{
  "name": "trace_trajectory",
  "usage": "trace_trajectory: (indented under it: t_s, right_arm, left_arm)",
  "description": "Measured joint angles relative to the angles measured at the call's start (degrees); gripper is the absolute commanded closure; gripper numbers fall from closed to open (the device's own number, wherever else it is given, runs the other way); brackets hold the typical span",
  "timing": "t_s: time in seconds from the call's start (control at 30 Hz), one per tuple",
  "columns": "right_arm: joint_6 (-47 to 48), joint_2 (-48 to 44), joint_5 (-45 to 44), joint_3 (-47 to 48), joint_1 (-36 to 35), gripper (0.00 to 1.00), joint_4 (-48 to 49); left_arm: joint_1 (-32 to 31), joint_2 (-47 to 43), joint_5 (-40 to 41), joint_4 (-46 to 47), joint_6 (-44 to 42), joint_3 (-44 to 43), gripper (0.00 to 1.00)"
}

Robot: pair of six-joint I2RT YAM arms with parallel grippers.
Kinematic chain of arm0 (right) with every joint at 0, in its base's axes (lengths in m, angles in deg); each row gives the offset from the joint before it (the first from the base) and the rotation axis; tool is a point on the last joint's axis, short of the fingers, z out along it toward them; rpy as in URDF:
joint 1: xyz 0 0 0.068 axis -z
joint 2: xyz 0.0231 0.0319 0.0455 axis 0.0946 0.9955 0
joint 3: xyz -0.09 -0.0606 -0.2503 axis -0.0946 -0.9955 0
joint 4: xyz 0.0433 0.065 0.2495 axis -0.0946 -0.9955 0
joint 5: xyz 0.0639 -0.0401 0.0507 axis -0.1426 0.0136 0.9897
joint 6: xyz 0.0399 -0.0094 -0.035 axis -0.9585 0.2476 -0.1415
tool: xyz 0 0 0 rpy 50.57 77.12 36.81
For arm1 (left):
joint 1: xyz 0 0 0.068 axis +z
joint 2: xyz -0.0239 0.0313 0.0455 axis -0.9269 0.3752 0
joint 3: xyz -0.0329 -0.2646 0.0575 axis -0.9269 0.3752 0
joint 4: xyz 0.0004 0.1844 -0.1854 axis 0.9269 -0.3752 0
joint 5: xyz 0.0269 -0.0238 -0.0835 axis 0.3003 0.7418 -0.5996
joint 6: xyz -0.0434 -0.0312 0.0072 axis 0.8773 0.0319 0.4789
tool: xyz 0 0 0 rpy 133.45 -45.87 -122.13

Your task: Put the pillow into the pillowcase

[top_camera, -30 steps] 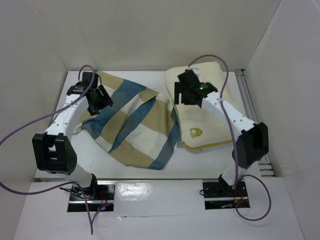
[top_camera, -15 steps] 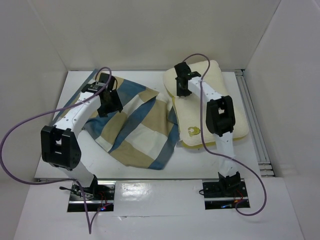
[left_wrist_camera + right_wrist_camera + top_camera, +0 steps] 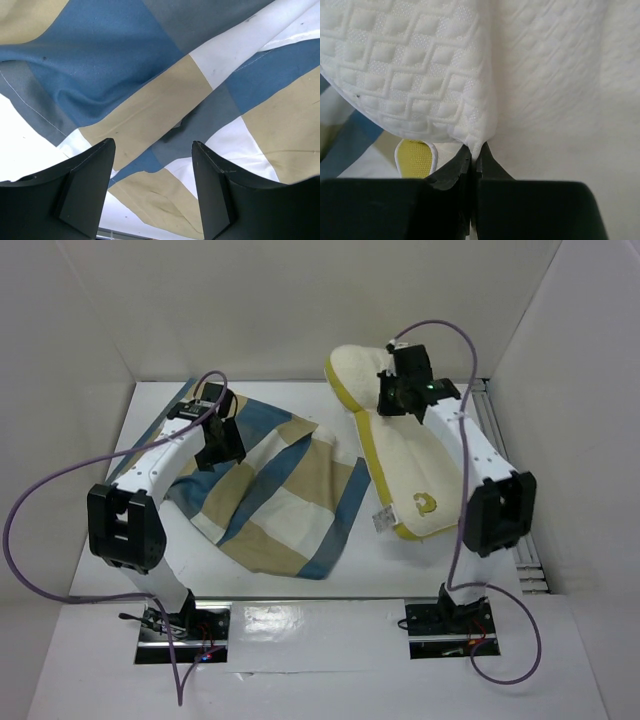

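The cream-yellow pillow (image 3: 405, 455) lies at the right, its far end lifted off the table and its yellow piping turned toward the middle. Near its front corner are a yellow emblem (image 3: 426, 504) and a white tag (image 3: 381, 520). My right gripper (image 3: 388, 400) is shut on a pinch of the pillow's (image 3: 545, 75) quilted fabric, seen at the jaw tips (image 3: 476, 152) in the right wrist view. The checked pillowcase (image 3: 270, 490) lies crumpled flat at the left. My left gripper (image 3: 222, 445) hovers open over its far part, with only the pillowcase (image 3: 125, 65) below the left gripper (image 3: 152, 145).
White walls box in the table on three sides. A metal rail (image 3: 497, 435) runs along the right edge. Purple cables (image 3: 40, 500) loop from both arms. Bare white table (image 3: 300, 395) shows behind the fabrics and along the front.
The right gripper went from open to shut on the pillow's far part and raised it, tipping the pillow up on edge. The left gripper shifted slightly over the pillowcase.
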Motion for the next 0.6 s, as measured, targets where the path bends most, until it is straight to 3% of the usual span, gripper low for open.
trace_trajectory:
  t_s: [0.13,0.3,0.33,0.37,0.47,0.53,0.6]
  right_arm:
    - [1.97,-13.27,3.89,-7.21,-2.23,1.00,1.05]
    - [2.80,-22.40,6.47,-21.86,-16.35,1.00,5.09]
    - [2.51,-22.47,6.67,-24.90,-19.67,0.86,5.68]
    - [1.86,-21.73,6.97,-27.71,-22.58,0.42,5.99]
    - [-0.17,-17.92,6.75,-31.74,-27.41,0.21,3.06]
    - [-1.79,-16.68,3.76,-32.61,-28.09,0.13,0.13]
    - [-4.37,-17.86,-0.44,-32.68,-26.86,0.11,-2.23]
  left_arm:
    - [0.37,0.15,-0.09,-0.15,0.04,-0.44,0.25]
    - [5.03,0.17,-0.96,-1.40,0.33,-1.42,0.25]
    - [6.80,-0.04,-1.16,-1.42,0.44,-1.49,0.25]
    - [7.96,-0.22,-1.46,-1.46,0.48,-1.53,0.25]
    - [13.70,-1.66,-2.99,-1.49,0.35,-1.95,0.21]
    - [15.45,-2.51,-4.74,-1.57,-0.26,-3.13,0.20]
    - [15.34,-2.69,-7.43,-1.01,-1.44,-4.81,0.19]
